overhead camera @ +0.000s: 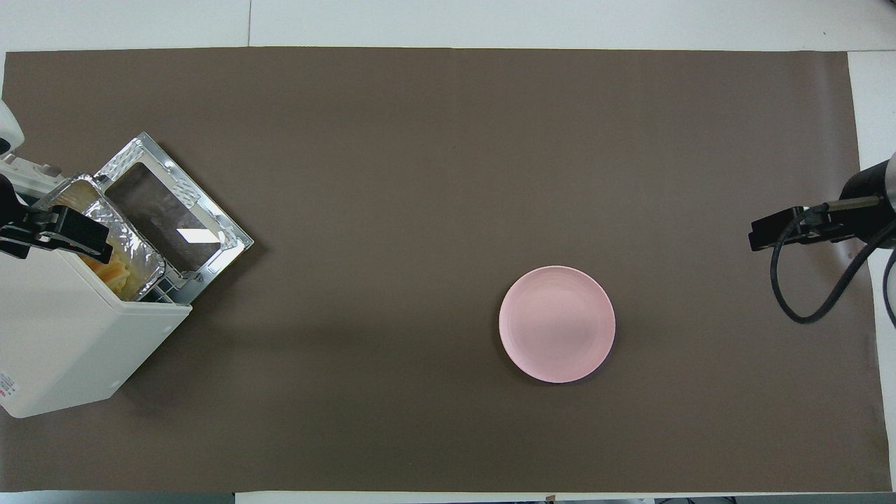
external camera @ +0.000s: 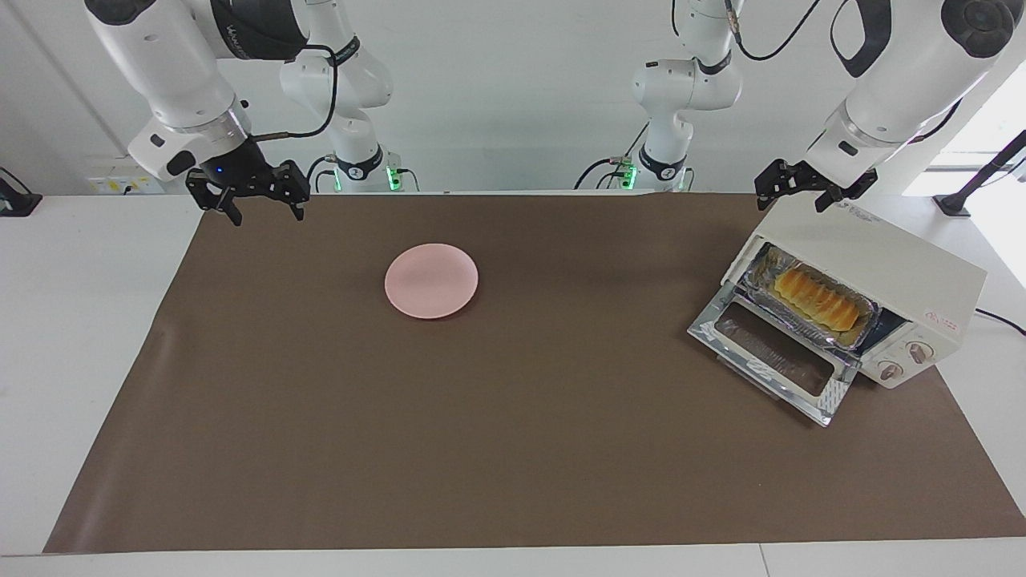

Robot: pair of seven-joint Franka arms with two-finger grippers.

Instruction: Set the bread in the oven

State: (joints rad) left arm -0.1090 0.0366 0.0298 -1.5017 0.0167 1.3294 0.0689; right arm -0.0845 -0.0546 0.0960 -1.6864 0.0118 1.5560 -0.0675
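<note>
The bread [external camera: 816, 298] is a golden ridged loaf lying in a crinkled foil tray [external camera: 765, 276] on the rack inside the cream-white oven [external camera: 890, 248]. The oven's glass door [external camera: 773, 357] hangs open and flat. In the overhead view only a bit of the bread [overhead camera: 117, 271] shows at the oven's [overhead camera: 70, 336] mouth. My left gripper [external camera: 795, 199] hovers open and empty over the oven's top edge; it also shows in the overhead view [overhead camera: 59, 234]. My right gripper [external camera: 264, 212] waits open and empty above the middle of the mat's edge at the right arm's end.
A round pink plate [external camera: 431, 280] lies bare on the brown mat [external camera: 481, 417] near the middle, toward the right arm's end; it also shows in the overhead view [overhead camera: 557, 323]. The oven stands at the left arm's end, its open door [overhead camera: 175, 210] jutting onto the mat.
</note>
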